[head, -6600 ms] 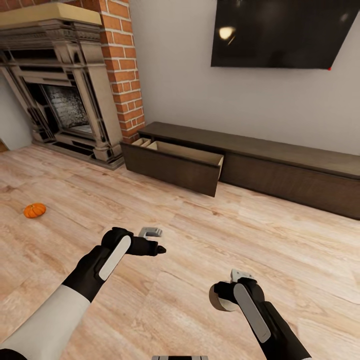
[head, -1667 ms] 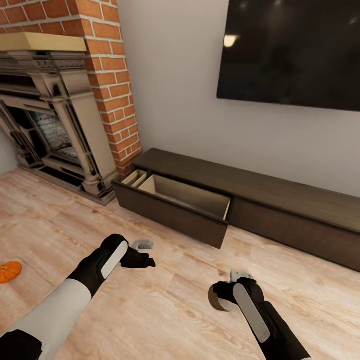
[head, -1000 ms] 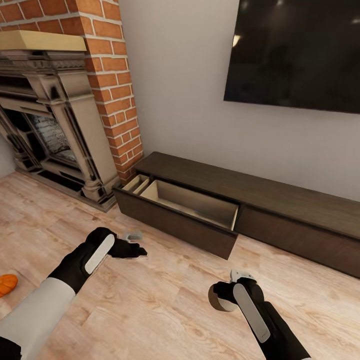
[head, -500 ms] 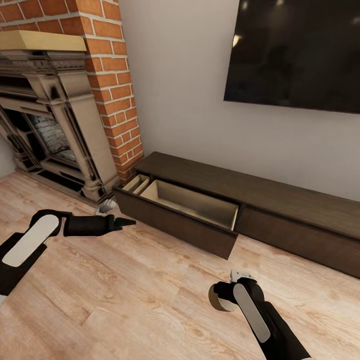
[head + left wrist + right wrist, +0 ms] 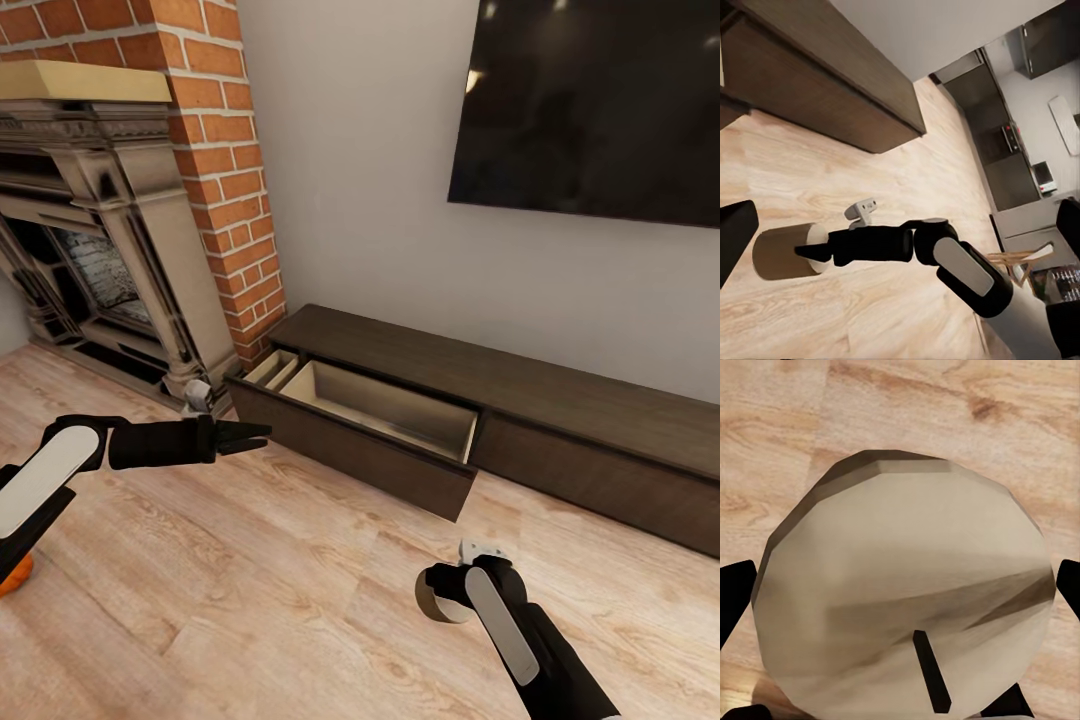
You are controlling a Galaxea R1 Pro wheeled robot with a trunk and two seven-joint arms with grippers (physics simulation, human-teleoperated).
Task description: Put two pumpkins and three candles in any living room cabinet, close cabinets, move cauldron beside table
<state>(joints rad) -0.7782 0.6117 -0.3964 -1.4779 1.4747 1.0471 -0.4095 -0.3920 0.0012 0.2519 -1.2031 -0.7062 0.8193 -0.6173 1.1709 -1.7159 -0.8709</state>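
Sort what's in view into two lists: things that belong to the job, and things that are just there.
Job:
- candle, clamped in the right gripper
- pumpkin, on the floor at the picture's left edge
- cabinet, with its drawer open
- left gripper, near the drawer's corner

Just there:
- fireplace
- brick column
- wall TV

Open drawer (image 5: pixel 380 410) projects from cabinet (image 5: pixel 560 400), right of fireplace (image 5: pixel 100 250).

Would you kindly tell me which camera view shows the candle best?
The right wrist view: the candle shows its round end and dark wick. The left wrist view shows its tan side, held by the right gripper; the head view glimpses it.
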